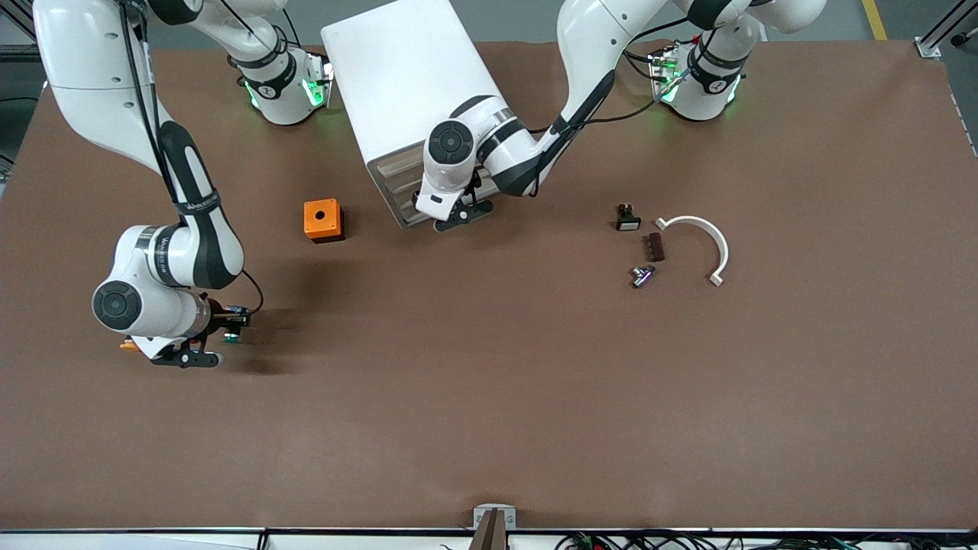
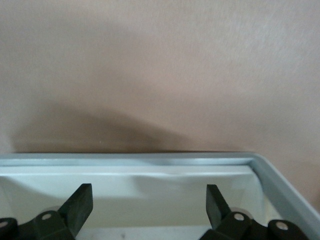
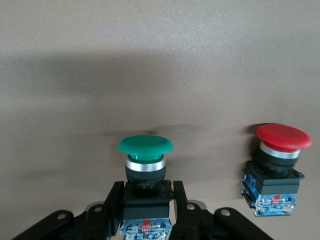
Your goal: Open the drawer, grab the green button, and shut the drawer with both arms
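Right end effector [image 3: 148, 200] clamped on button [image 3: 145, 159] — left end effector [image 2: 150, 210] apart (at drawer [image 2: 150, 161] front).

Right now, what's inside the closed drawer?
Drawer: shut, only its front shows, with the open left end effector by it. The rest is hidden. The green button is out, clamped in the right end effector.

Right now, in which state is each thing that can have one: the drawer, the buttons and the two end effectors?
drawer: closed, pushed in.
green button: held by its dark body, off to the right arm's end of the table.
red button: free on the table, not held.
left end effector: open, at the drawer's front.
right end effector: shut on the green button.
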### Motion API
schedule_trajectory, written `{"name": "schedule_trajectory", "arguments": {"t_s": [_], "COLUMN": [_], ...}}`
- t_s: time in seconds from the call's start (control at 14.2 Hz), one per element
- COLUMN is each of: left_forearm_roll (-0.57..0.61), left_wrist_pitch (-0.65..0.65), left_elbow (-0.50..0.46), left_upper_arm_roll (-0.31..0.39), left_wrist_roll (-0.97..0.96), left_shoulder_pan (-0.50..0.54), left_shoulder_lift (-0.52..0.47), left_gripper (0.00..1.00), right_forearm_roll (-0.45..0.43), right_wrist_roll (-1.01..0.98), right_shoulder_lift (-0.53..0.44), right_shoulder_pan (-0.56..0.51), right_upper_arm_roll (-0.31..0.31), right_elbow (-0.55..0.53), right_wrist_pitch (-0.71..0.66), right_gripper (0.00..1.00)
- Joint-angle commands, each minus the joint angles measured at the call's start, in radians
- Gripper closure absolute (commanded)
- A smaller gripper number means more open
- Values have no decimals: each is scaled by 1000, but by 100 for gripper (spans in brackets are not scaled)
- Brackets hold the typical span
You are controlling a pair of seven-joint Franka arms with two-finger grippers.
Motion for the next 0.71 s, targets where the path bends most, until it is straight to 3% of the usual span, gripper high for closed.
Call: {"name": "schedule_trajectory", "arguments": {"t_s": [0.0,0.14,0.21,0.28,0.35,0.63], "left_forearm_roll": [-2,1,1,1,1,1], "left_wrist_pitch": [2,0,-6,-23,-46,-152], "left_elbow": [-12,-3,-4,-3,-1,-3], "left_upper_arm_roll": [5,5,4,1,1,4], "left_wrist_roll": [54,150,207,258,301,606], "left_shoulder_pan": [70,152,201,254,295,470], "left_shoulder_lift": [-39,-55,-77,-94,-109,-161], "left_gripper": [0,0,0,0,0,0], "right_forearm_roll": [-14,-14,-14,-14,-14,-14], "right_wrist_roll": [-12,-12,-11,-11,-8,5], "right_shoulder_lift": [24,28,28,28,21,-61], "right_shoulder_pan": [-19,-19,-19,-19,-18,-16], "right_upper_arm_roll": [16,16,16,16,16,16], "right_elbow": [-5,-3,-3,1,3,6], "right_wrist_pitch": [51,51,51,50,47,-26], "right_gripper": [88,85,75,41,0,0]}}
